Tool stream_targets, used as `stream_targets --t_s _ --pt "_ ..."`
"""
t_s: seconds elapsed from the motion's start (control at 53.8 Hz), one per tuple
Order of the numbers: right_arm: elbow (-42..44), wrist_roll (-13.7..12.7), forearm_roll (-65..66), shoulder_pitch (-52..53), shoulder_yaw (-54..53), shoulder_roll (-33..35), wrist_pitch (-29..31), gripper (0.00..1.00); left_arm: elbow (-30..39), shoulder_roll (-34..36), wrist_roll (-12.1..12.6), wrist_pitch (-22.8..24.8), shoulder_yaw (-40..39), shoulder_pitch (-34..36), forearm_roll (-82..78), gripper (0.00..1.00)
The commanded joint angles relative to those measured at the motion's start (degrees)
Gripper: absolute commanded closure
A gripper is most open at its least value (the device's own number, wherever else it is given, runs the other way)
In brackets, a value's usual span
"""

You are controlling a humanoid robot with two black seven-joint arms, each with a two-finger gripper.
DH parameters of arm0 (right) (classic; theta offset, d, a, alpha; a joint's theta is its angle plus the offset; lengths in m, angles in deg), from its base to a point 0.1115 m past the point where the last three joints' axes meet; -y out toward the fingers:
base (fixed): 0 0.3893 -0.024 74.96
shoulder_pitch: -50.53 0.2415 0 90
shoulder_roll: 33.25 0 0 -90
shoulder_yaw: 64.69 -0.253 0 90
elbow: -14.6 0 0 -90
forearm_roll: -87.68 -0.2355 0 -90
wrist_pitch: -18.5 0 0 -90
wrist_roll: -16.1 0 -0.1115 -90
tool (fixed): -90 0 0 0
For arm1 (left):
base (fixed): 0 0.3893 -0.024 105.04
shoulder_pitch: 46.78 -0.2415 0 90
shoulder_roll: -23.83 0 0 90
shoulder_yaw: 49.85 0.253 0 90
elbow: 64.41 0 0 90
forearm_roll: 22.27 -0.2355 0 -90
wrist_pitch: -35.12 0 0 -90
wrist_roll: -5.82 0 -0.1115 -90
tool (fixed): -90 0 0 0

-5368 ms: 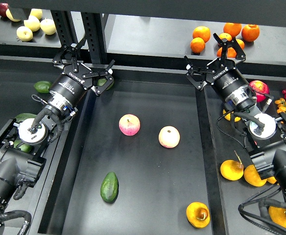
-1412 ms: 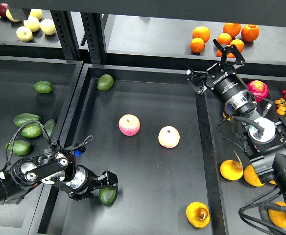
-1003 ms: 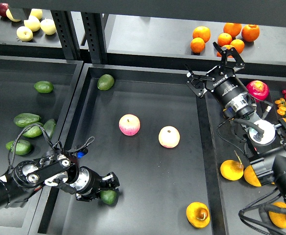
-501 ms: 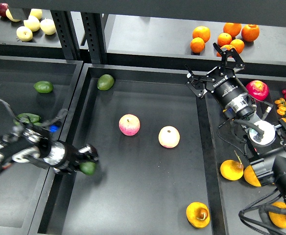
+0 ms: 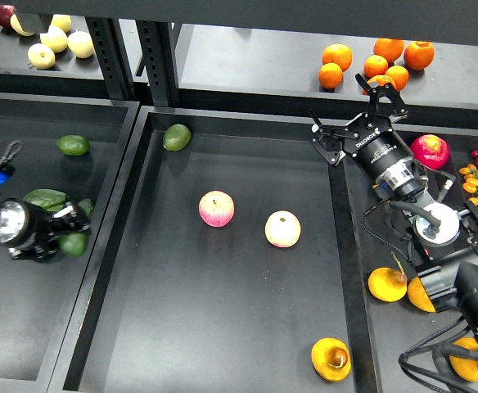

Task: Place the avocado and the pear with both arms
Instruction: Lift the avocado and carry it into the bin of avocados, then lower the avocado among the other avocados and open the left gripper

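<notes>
Avocado transfer in hand; pear not yet addressed.

The left gripper (image 5: pixel 65 233) is over the left bin (image 5: pixel 26 327), fingers closed around the avocado (image 5: pixel 73 243), which sits beside the loose green avocados (image 5: pixel 47 199) lying there. The judged step is placement of the avocado: the next move calls for lowering it to the bin floor and releasing. The pear (image 5: pixel 331 359) rests at the near right of the centre tray (image 5: pixel 223 327), untouched. The right gripper (image 5: pixel 359 123) hovers at the tray's far right edge, fingers spread and empty, well apart from the pear; it needs to travel toward the near edge for a grasp.
</notes>
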Motion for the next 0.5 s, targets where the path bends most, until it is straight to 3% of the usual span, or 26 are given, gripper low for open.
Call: stream_targets --t_s 0.0,0.483 --pt "0.0 0.0 0.1 0.0 0.1 0.0 0.0 0.0 -0.4 1.8 0.0 0.0 -0.2 -0.9 0.0 0.59" --pt "0.0 0.0 0.3 -0.3 0.2 0.0 0.0 0.0 -6.7 2.0 0.0 0.0 -0.2 -3.7 0.0 0.56"
